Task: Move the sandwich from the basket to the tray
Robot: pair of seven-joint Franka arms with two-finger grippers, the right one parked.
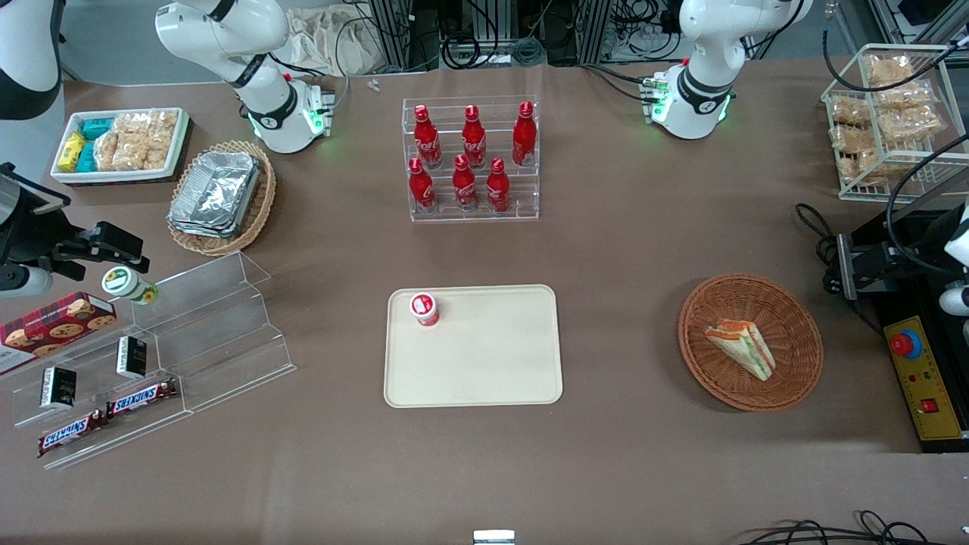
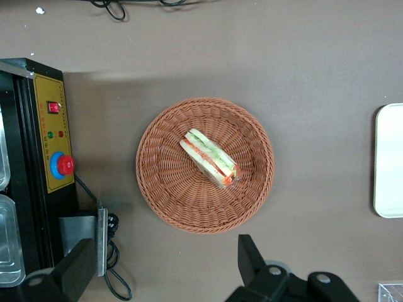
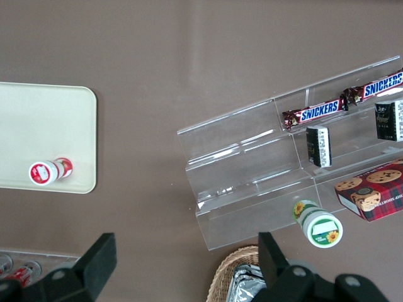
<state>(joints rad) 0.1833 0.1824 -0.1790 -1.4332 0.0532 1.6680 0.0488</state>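
Observation:
The sandwich [image 1: 742, 347], a clear-wrapped wedge with orange and green filling, lies in the round reddish-brown wicker basket [image 1: 693, 333]. Both also show in the left wrist view, the sandwich [image 2: 211, 157] near the middle of the basket [image 2: 157, 182]. The beige tray [image 1: 484, 363] lies flat mid-table, and its edge shows in the left wrist view [image 2: 390, 160]. The left arm's gripper [image 1: 852, 269] hangs above the table beside the basket, toward the working arm's end. It is open and empty, with its fingers [image 2: 252, 258] wide apart and clear of the basket rim.
A small red-and-white bottle [image 1: 425, 309] stands on a tray corner. A black and yellow control box [image 1: 920, 378] with a red button and cables sits beside the basket. A rack of cola bottles [image 1: 473, 159] stands farther from the front camera than the tray.

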